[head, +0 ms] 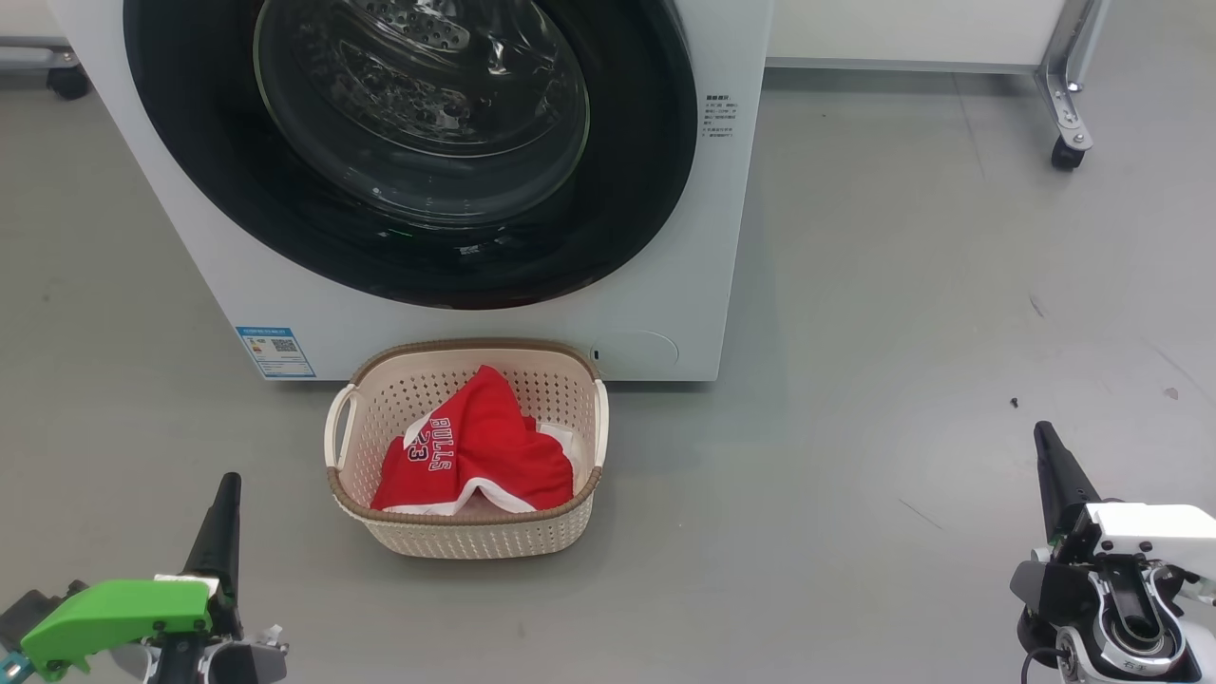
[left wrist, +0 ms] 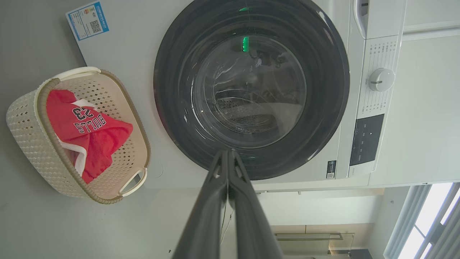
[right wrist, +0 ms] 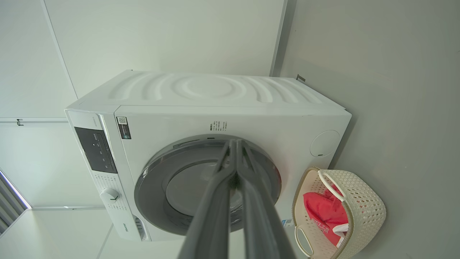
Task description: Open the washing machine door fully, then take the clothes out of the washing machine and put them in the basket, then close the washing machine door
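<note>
I see the door (head: 418, 142) shut on the washer (head: 703, 285), jerseys (head: 475, 446) in the basket (head: 475, 537) near it. Both arms' jaws are closed, empty. If it hasn't clicked home, the door could swing open.

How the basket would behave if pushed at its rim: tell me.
The basket probably slides easily: thin perforated plastic on a smooth grey floor, so likely light. A push high on the rim may tip it, since only soft clothes weigh it down. Its walls may flex.
</note>
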Controlling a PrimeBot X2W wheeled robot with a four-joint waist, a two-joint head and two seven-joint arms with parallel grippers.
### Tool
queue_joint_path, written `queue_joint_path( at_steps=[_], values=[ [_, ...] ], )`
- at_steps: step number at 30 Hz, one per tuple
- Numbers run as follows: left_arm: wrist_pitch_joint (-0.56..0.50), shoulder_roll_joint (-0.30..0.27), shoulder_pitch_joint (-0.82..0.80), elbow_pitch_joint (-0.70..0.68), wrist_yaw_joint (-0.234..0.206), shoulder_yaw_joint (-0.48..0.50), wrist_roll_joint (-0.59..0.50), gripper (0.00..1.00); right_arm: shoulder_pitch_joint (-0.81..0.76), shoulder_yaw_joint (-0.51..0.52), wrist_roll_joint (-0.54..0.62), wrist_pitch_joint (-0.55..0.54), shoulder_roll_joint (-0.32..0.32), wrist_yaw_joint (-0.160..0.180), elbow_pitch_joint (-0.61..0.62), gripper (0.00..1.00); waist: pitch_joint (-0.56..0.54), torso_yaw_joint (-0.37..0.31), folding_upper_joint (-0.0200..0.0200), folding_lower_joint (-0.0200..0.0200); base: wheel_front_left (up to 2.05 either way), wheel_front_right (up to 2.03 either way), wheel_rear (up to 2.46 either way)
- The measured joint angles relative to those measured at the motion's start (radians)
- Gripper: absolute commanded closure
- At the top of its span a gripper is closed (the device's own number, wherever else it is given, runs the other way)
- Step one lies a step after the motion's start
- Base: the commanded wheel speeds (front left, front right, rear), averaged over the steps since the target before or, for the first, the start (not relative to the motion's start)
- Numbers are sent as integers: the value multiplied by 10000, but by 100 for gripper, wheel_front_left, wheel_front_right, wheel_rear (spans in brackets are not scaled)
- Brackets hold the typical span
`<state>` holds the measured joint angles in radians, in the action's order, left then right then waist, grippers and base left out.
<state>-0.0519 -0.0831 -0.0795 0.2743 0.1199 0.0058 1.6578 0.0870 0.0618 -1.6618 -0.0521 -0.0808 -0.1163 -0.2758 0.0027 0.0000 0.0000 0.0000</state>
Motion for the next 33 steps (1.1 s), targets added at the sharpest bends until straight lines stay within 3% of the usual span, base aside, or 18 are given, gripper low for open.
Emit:
queue_joint_path(
  at_steps=[33],
  values=[
    [-13,8,-1,36,2,38,0,100,0,23,0,-2,0,-52,-48,100,-2,0,0,0,0,0,0]
  ],
)
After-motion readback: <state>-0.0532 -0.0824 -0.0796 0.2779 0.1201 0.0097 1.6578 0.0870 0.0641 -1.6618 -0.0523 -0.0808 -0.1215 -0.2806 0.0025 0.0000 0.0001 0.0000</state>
